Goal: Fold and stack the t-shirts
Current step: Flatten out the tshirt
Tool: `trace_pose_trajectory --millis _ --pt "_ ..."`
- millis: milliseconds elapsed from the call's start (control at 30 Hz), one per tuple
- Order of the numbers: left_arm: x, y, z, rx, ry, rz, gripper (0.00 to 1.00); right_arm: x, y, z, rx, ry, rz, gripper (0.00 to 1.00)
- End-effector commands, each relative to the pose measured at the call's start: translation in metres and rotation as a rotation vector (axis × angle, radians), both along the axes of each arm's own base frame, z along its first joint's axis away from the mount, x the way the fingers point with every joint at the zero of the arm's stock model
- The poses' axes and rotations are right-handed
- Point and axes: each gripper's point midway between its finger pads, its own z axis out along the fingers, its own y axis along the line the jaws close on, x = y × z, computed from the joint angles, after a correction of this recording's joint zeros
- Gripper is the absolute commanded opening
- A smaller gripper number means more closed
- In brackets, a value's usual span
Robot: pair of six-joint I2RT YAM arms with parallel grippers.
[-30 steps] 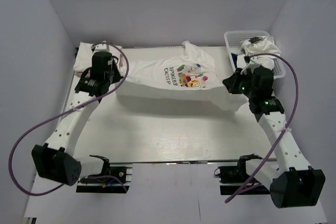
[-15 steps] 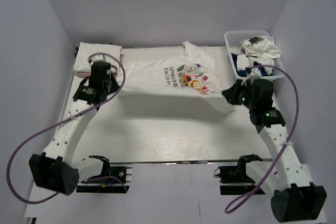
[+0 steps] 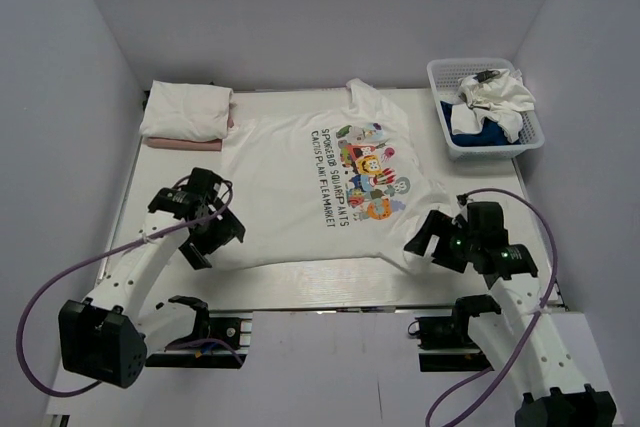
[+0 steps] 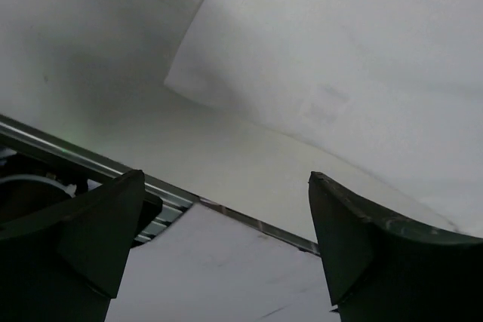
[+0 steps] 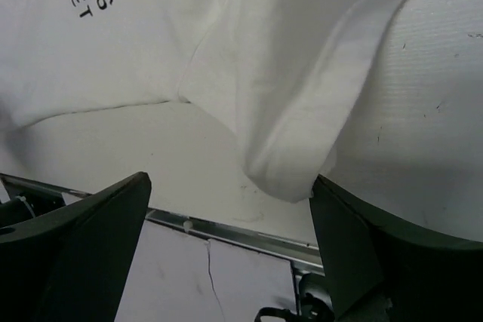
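Note:
A white t-shirt (image 3: 300, 192) with a cartoon print and dark lettering lies spread flat in the middle of the table, collar at the right. My left gripper (image 3: 215, 239) stands open at its near left hem corner, with nothing between the fingers; the left wrist view shows that hem (image 4: 339, 50) just beyond the open left gripper (image 4: 226, 216). My right gripper (image 3: 428, 244) is open at the near right sleeve, whose end (image 5: 302, 111) lies just ahead of the open right gripper (image 5: 230, 220), touching neither finger. A folded stack of t-shirts (image 3: 188, 111), white over pale pink, sits at the back left.
A white basket (image 3: 530, 112) at the back right holds crumpled white and blue cloth. The table's metal front edge (image 5: 226, 233) runs just under both grippers. Grey walls close in the table on three sides.
Both grippers drew the printed t-shirt from the back toward the near edge, laid it flat, then opened and let it go. The folded stack is uncovered now.

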Motion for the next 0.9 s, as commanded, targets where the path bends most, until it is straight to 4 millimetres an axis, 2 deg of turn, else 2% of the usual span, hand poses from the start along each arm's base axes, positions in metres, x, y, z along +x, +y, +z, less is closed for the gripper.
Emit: trace_pose_trajectory --millis 0,33,67,133,167,233,267,300,367,400,433,467,500,567,600,633,700,733,767,800,833,867 --pt "-0.005 0.008 0.030 0.035 0.025 0.062 1.00 0.002 0.002 0.038 0.004 -0.041 0.030 0.90" --pt "0.002 0.006 0.043 0.026 -0.007 0.063 1.00 -0.002 -0.006 0.035 -0.040 -0.003 0.008 0.90" --pt "0.004 0.008 0.050 0.035 -0.023 0.066 1.00 0.006 -0.008 0.054 -0.064 -0.050 0.013 0.90" --pt "0.020 0.008 0.066 0.034 -0.106 0.061 1.00 0.019 -0.028 0.057 -0.168 -0.076 -0.047 0.90" --pt "0.035 0.004 0.070 0.020 -0.168 0.049 1.00 0.031 -0.036 0.071 -0.205 -0.116 -0.086 0.90" --pt "0.056 0.000 0.079 0.015 -0.236 0.012 1.00 0.044 -0.041 0.071 -0.225 -0.118 -0.126 0.90" --pt "0.064 -0.006 0.077 -0.005 -0.241 -0.005 1.00 0.050 -0.050 0.072 -0.267 -0.123 -0.169 0.90" --pt "0.081 -0.010 0.080 -0.013 -0.288 -0.016 1.00 0.054 -0.051 0.062 -0.281 -0.065 -0.172 0.90" --pt "0.098 -0.018 0.064 -0.011 -0.242 -0.050 1.00 0.056 -0.063 0.051 -0.341 0.007 -0.222 0.90" --pt "0.115 -0.024 0.064 -0.025 -0.275 -0.067 1.00 0.056 -0.065 0.042 -0.359 0.051 -0.227 0.90" --pt "0.122 -0.028 0.056 -0.030 -0.264 -0.085 1.00 0.061 -0.066 0.040 -0.366 0.042 -0.237 0.90" --pt "0.130 -0.034 0.040 -0.038 -0.219 -0.107 1.00 0.064 -0.067 0.033 -0.373 0.059 -0.237 0.90" --pt "0.145 -0.039 0.037 -0.048 -0.246 -0.123 1.00 0.067 -0.065 0.030 -0.371 0.058 -0.229 0.90" --pt "0.155 -0.042 0.011 -0.037 -0.186 -0.148 1.00 0.084 -0.053 0.025 -0.329 0.027 -0.185 0.90" --pt "0.162 -0.044 0.008 -0.034 -0.186 -0.157 1.00 0.088 -0.049 0.024 -0.312 0.020 -0.164 0.90" --pt "0.163 -0.044 -0.001 -0.031 -0.168 -0.157 1.00 0.093 -0.050 0.013 -0.322 0.038 -0.164 0.90" --pt "0.170 -0.039 -0.012 0.011 -0.151 -0.157 1.00 0.102 -0.053 0.006 -0.352 0.026 -0.159 0.89" --pt "0.170 -0.031 -0.024 0.043 -0.119 -0.142 1.00 0.099 -0.054 -0.009 -0.367 0.076 -0.155 0.85" --pt "0.169 -0.030 -0.030 0.048 -0.102 -0.151 1.00 0.102 -0.055 -0.011 -0.371 0.072 -0.146 0.79" --pt "0.169 -0.028 -0.034 0.065 -0.092 -0.147 1.00 0.101 -0.056 -0.016 -0.379 0.090 -0.151 0.52" --pt "0.170 -0.022 -0.041 0.097 -0.089 -0.139 1.00 0.096 -0.056 -0.023 -0.378 0.115 -0.163 0.34" --pt "0.163 -0.020 -0.053 0.105 -0.059 -0.149 1.00 0.095 -0.056 -0.023 -0.373 0.123 -0.166 0.21"
